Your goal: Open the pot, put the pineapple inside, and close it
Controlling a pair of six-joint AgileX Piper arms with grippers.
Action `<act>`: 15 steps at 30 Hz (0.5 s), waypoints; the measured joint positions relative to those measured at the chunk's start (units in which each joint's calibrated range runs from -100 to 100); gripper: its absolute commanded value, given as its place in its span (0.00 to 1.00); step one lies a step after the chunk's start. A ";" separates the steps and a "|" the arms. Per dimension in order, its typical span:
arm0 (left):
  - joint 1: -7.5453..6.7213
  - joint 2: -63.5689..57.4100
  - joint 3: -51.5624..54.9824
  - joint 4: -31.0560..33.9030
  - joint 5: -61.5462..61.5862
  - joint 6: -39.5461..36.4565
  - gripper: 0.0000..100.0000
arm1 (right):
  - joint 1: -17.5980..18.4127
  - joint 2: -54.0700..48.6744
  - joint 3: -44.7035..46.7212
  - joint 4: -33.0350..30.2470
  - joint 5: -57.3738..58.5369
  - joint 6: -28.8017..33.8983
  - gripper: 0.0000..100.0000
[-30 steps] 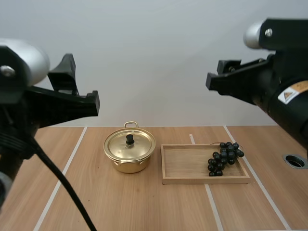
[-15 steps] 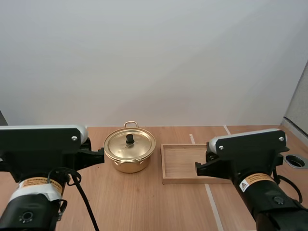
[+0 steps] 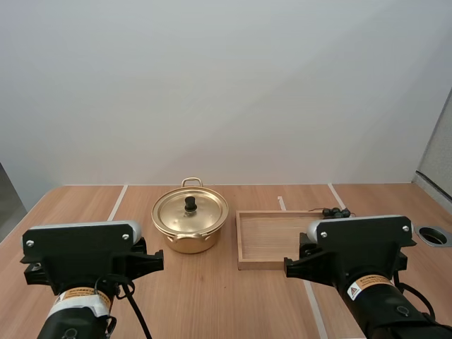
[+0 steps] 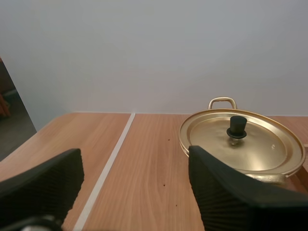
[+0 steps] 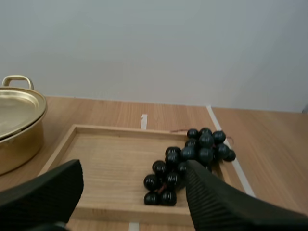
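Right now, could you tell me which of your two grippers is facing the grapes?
The right gripper, open toward the grapes in the wooden tray; the left gripper faces the pot instead.

pot (image 3: pixel 185 244) — shiny gold metal (knob (image 4: pixel 236 126) matt black) | tray (image 3: pixel 272 265) — matt wood | grapes (image 5: pixel 199 154) glossy dark

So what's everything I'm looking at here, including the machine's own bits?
table: one, wood, with white lines
tray: one, pale wood, on the table
pot: one, gold, beside the tray on its left
lid: one, gold with a black knob, on the pot
grapes: one bunch, dark, at the tray's right end
left claw: one, black, open, facing the pot
right claw: one, black, open, facing the tray and grapes
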State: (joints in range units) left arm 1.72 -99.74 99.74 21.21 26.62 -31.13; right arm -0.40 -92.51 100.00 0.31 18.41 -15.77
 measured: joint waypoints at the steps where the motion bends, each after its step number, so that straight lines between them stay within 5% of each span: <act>1: 0.00 0.00 0.04 -0.38 0.23 0.00 1.00 | 0.00 -0.13 0.00 0.57 1.98 0.00 1.00; 13: 0.00 0.00 0.16 -2.21 4.73 0.00 1.00 | 0.00 -1.83 0.00 2.11 6.73 0.00 1.00; 15: 0.00 0.00 0.16 -2.43 5.14 0.00 1.00 | 0.00 -3.55 0.00 -1.37 6.73 0.00 1.00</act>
State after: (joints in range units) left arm 1.72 -99.74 99.90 18.78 31.76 -31.13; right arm -0.40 -96.06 100.00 -1.07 25.14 -15.77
